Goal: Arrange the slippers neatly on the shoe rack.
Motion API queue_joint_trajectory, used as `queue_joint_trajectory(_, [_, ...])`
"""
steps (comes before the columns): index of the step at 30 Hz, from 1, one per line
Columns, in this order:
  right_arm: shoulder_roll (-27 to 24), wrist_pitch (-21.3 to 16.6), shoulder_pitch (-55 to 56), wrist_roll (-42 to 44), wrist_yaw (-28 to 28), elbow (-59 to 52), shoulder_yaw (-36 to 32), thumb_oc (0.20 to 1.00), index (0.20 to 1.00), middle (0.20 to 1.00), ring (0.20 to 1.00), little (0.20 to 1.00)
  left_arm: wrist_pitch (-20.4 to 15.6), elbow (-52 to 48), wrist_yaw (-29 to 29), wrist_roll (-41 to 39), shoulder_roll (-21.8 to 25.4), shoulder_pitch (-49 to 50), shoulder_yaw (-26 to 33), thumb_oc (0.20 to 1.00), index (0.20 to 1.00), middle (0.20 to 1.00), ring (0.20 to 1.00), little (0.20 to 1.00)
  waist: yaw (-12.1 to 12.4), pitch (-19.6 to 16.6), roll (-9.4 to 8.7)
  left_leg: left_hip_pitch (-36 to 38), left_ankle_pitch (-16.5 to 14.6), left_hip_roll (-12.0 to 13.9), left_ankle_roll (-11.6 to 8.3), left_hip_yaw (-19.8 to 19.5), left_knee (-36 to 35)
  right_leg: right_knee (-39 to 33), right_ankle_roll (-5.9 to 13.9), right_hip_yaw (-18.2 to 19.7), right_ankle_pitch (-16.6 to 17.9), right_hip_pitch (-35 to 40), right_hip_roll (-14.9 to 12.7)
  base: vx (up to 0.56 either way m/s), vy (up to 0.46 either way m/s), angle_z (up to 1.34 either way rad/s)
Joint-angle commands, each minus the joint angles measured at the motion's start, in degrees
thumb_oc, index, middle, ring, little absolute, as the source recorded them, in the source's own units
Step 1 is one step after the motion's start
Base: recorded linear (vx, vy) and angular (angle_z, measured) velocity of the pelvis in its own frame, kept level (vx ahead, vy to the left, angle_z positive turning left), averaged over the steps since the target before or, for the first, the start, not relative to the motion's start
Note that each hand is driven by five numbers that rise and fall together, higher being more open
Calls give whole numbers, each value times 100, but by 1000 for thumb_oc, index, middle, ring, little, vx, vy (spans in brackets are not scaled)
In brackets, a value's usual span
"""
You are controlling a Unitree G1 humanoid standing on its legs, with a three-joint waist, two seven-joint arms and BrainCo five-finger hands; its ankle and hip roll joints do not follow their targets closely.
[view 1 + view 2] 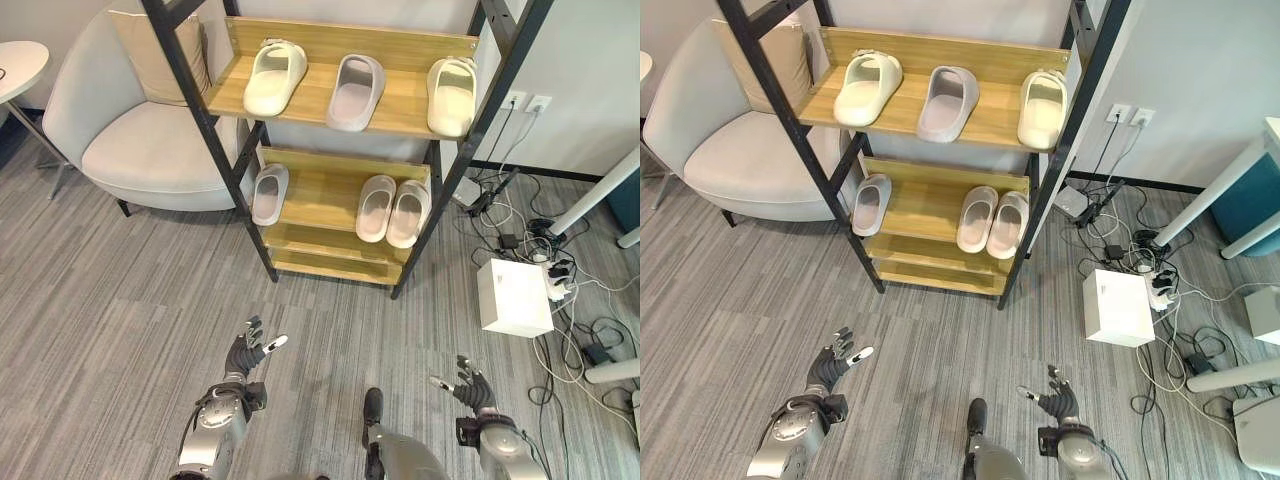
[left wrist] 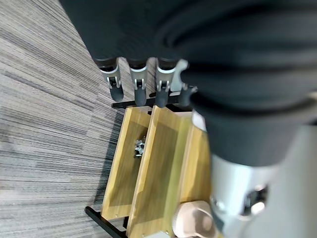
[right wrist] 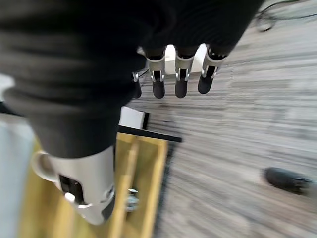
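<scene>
A wooden shoe rack (image 1: 340,105) with black side bars stands against the wall. On its top shelf lie a cream slipper (image 1: 274,77) at the left, a pale lilac slipper (image 1: 356,91) in the middle and another cream slipper (image 1: 451,95) at the right. The middle shelf holds a grey slipper (image 1: 269,193) at its left end and a pink pair (image 1: 393,210) side by side at the right. My left hand (image 1: 247,351) and right hand (image 1: 467,385) hang low over the carpet in front of the rack, both open and empty.
A light grey armchair (image 1: 130,130) with a beige cushion stands left of the rack. A white box (image 1: 513,297), a power strip and loose cables lie on the floor to the right. A round white table (image 1: 15,65) is at the far left.
</scene>
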Motion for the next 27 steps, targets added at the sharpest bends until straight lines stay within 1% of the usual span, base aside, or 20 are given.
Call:
queue_joint_trajectory(1, [-268,-218,-160,182,-56,-269,-131,1000,1000,1000,1000,1000,-184,-285,12,-85,91,-405,21,1000,1000,1000,1000,1000,-54,371,-61,-461,441,726,-168,13,-775,169,978,-170,-959,555,-362,171,-7,-8])
queue_joint_trajectory(2, [-285,-224,-157,190,-77,-253,-153,1000,1000,1000,1000,1000,-173,-268,17,-64,88,-407,21,1000,1000,1000,1000,1000,-30,347,-94,-536,323,781,-129,73,-1076,139,1001,-184,-1005,617,-389,173,40,-2])
queue_joint_trajectory(3, [-300,-235,-154,210,-102,-224,-185,1000,1000,1000,1000,1000,-157,-242,29,-33,82,-423,4,1000,1000,1000,1000,1000,-5,335,-85,-603,467,879,-145,114,-1404,84,1044,-186,-1034,710,-379,243,82,0])
queue_joint_trajectory(6, [-337,-237,-152,254,-203,-160,-226,1000,1000,1000,1000,1000,-145,-259,95,-4,87,-466,-40,1000,1000,1000,1000,1000,115,350,69,-769,1289,1212,-250,150,-2764,36,1069,-222,-1245,955,-286,216,126,-8])
queue_joint_trajectory(7, [-340,-238,-157,266,-255,-96,-251,1000,1000,1000,1000,1000,-153,-238,125,8,84,-483,-51,1000,1000,1000,1000,1000,140,359,70,-879,1419,1254,-282,178,-3020,14,1081,-230,-1323,1063,-297,218,157,-16])
queue_joint_trajectory(8, [-329,-208,-145,228,-222,-85,-231,1000,1000,1000,1000,1000,-185,-252,128,-28,73,-457,-30,1000,1000,1000,1000,1000,127,300,105,-795,1401,1288,-311,187,-3235,29,1100,-218,-1373,1108,-280,209,176,-18])
queue_joint_trajectory(9, [-310,-201,-110,201,-213,-90,-242,1000,1000,1000,1000,1000,-184,-243,127,-11,74,-446,-32,1000,1000,1000,1000,1000,108,253,132,-737,1502,1310,-339,213,-3260,52,1127,-230,-1383,1133,-282,213,196,-35])
queue_joint_trajectory(10, [-293,-197,-82,165,-200,-106,-239,1000,1000,1000,1000,1000,-186,-231,130,16,74,-439,-41,1000,1000,1000,1000,1000,97,188,136,-671,1516,1297,-336,238,-3260,82,1156,-219,-1385,1150,-318,257,253,-38])
queue_joint_trajectory(11, [-257,-167,-54,120,-172,-128,-242,1000,1000,1000,1000,1000,-175,-237,104,58,93,-413,-77,1000,1000,1000,1000,1000,71,96,103,-538,1462,1205,-305,285,-3260,106,1217,-154,-1352,1194,-424,316,344,-33])
queue_joint_trajectory(13, [-104,-119,-79,94,-105,-137,-170,1000,1000,1000,1000,1000,-133,-297,46,59,172,-274,-59,1000,1000,1000,1000,1000,131,0,-34,-311,1231,1007,-107,439,-3200,222,1396,47,-1281,1149,-694,287,416,-37])
queue_joint_trajectory(14, [-66,-110,-83,79,-93,-144,-145,1000,1000,1000,1000,1000,-128,-310,47,62,194,-261,-49,1000,1000,1000,1000,1000,157,2,-62,-285,1166,958,-55,476,-3185,305,1437,90,-1273,1096,-741,152,364,-52])
queue_joint_trajectory(16, [39,-64,-167,18,-70,-157,-53,1000,1000,1000,1000,1000,-135,-272,44,109,281,-277,-2,1000,1000,1000,1000,1000,198,58,-49,-173,998,863,85,624,-3183,933,1645,131,-1092,701,-899,43,232,-11])
queue_joint_trajectory(17, [82,-74,-209,17,-78,-158,-27,1000,1000,1000,1000,1000,-166,-258,67,98,290,-307,32,1000,1000,1000,1000,1000,214,80,-7,-92,933,854,85,638,-3210,949,1636,92,-984,507,-934,26,41,15])
queue_joint_trajectory(18, [78,-92,-245,10,-95,-150,-8,1000,1000,1000,1000,1000,-190,-262,80,79,303,-355,49,1000,1000,1000,1000,1000,214,112,11,-76,926,828,69,618,-3198,641,1613,-85,-888,463,-959,47,-21,18])
queue_joint_trajectory(19, [78,-65,-238,-6,-81,-136,2,1000,1000,1000,1000,1000,-200,-256,76,72,301,-353,47,1000,1000,1000,1000,1000,179,114,13,-51,921,820,66,609,-3192,545,1587,-52,-883,484,-926,132,-91,44])
queue_joint_trajectory(20, [39,-51,-202,-63,-37,-115,23,1000,1000,1000,1000,1000,-206,-221,45,55,258,-318,61,1000,1000,1000,1000,1000,154,45,0,59,911,841,46,611,-3204,305,1544,73,-906,669,-823,219,-133,35])
queue_joint_trajectory(21, [-29,-30,-116,-204,35,-162,99,1000,1000,1000,1000,1000,-149,-274,-28,53,205,-188,-4,1000,1000,1000,1000,1000,130,-31,19,205,902,916,5,571,-3260,107,1475,-12,-967,946,-750,245,-178,31])
queue_joint_trajectory(24, [-353,10,10,-1164,172,-863,429,1000,1000,1000,1000,1000,-86,-382,-135,187,193,-100,-114,1000,1000,1000,1000,1000,118,-60,64,281,880,967,-39,455,-3260,-43,1420,-97,-1034,1150,-680,104,-122,5])
queue_joint_trajectory(26, [-458,-5,171,-1489,225,-1269,467,1000,1000,1000,1000,1000,-94,-395,-154,313,197,-84,-153,1000,1000,1000,1000,1000,96,-65,74,293,871,976,-46,437,-3260,-74,1410,-114,-1055,1196,-665,14,-41,10])
queue_joint_trajectory(27, [-651,-57,342,-1976,248,-1884,470,1000,1000,1000,1000,1000,-106,-411,-121,451,206,-114,-180,1000,1000,1000,1000,1000,46,-74,89,305,858,987,-52,445,-3260,-93,1411,-107,-1072,1216,-655,0,0,0])
